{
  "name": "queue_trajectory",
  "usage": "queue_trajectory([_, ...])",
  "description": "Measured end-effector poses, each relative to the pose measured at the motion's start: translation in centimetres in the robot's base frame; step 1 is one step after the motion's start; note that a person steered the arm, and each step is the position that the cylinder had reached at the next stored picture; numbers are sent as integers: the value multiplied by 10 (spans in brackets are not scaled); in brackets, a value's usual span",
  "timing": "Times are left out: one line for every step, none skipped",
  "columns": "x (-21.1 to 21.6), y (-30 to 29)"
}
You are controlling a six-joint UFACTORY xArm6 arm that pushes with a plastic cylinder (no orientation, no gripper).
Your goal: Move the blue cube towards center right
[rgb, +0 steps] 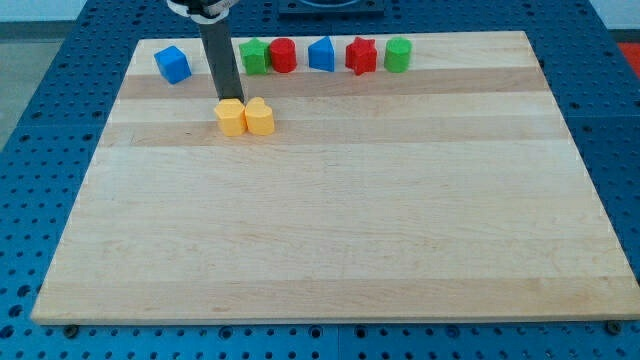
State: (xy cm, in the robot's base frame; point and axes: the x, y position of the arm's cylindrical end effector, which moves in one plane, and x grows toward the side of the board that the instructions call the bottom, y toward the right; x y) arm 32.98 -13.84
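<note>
My tip (228,101), a bare rod tool with no jaws to spread or pinch, rests at the top edge of the left yellow block (231,117). The blue cube (172,64) lies up-left of it, well apart, near the table's (330,240) top-left corner, turned slightly askew; no long axis. Center right lies far across.

My tip (228,100) rests at the upper edge of the yellow block (230,118), which touches a second yellow block (260,118) on its right. The blue cube (172,64) lies up-left of my tip. Up-right runs a row: green block (254,56), red block (283,55), blue block (321,55), red star-like block (360,56), green cylinder (398,54).
</note>
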Motion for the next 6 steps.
queue_trajectory([-4, -19])
queue_trajectory([-11, -46])
queue_trajectory([-11, -86])
queue_trajectory([-11, -123])
queue_trajectory([-28, -139])
queue_trajectory([-61, -139])
